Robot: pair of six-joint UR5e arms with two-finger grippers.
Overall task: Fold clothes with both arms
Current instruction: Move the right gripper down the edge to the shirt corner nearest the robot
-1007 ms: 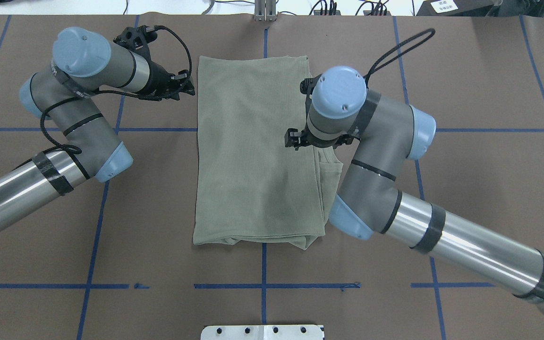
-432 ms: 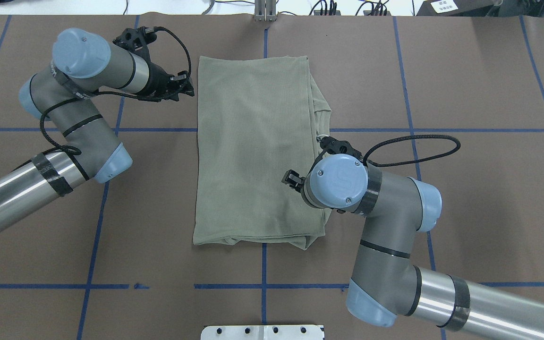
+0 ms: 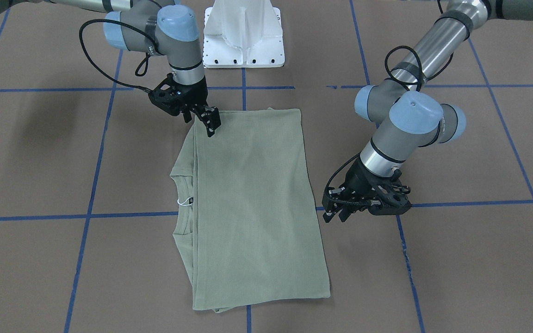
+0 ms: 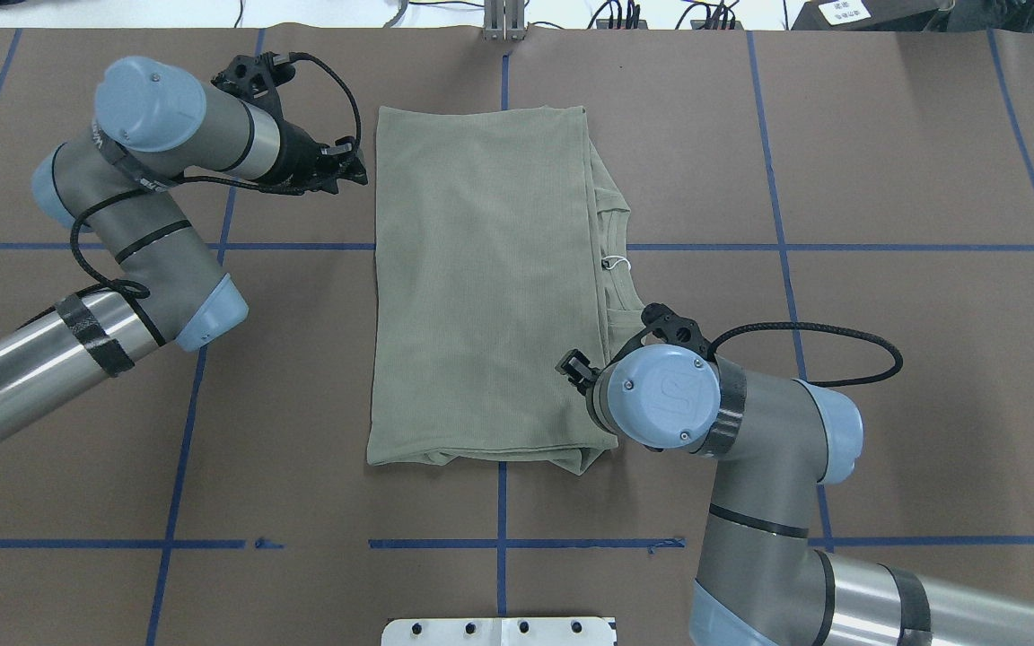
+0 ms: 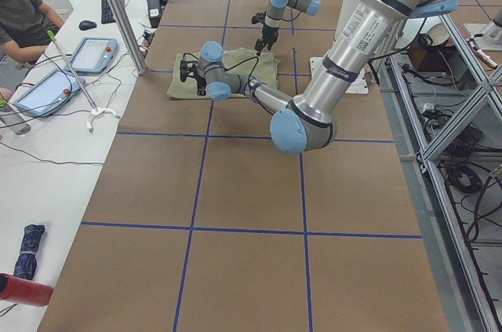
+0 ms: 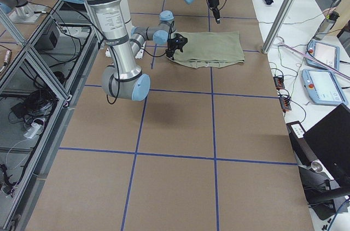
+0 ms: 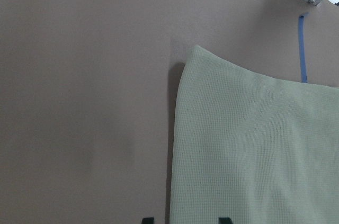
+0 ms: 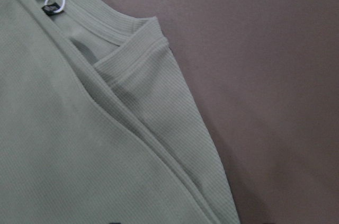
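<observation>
The sage-green shirt (image 4: pixel 481 287) lies folded into a tall rectangle at the table's middle, flat on the brown surface. Its ribbed collar (image 4: pixel 617 235) and a white tag string (image 3: pixel 183 201) stick out along its right edge. My left gripper (image 4: pixel 351 166) hovers open just off the shirt's far left corner; the left wrist view shows that shirt corner (image 7: pixel 254 155) ahead of the parted fingertips. Above the near right part of the shirt (image 3: pixel 252 199) my right gripper (image 3: pixel 206 122) is open and holds nothing. The right wrist view looks down on the collar (image 8: pixel 132 70).
The white pedestal base (image 3: pixel 243 41) stands at the robot's edge of the table. Blue tape lines (image 4: pixel 499 543) cross the brown mat. A side bench with tablets (image 5: pixel 90 53), a seated person (image 5: pixel 23 10) and a metal post (image 5: pixel 118 10) lie beyond the far edge.
My right arm has drawn back toward the robot along the shirt's right edge, uncovering the collar and tag string. The left arm has barely shifted. The shirt has not moved.
</observation>
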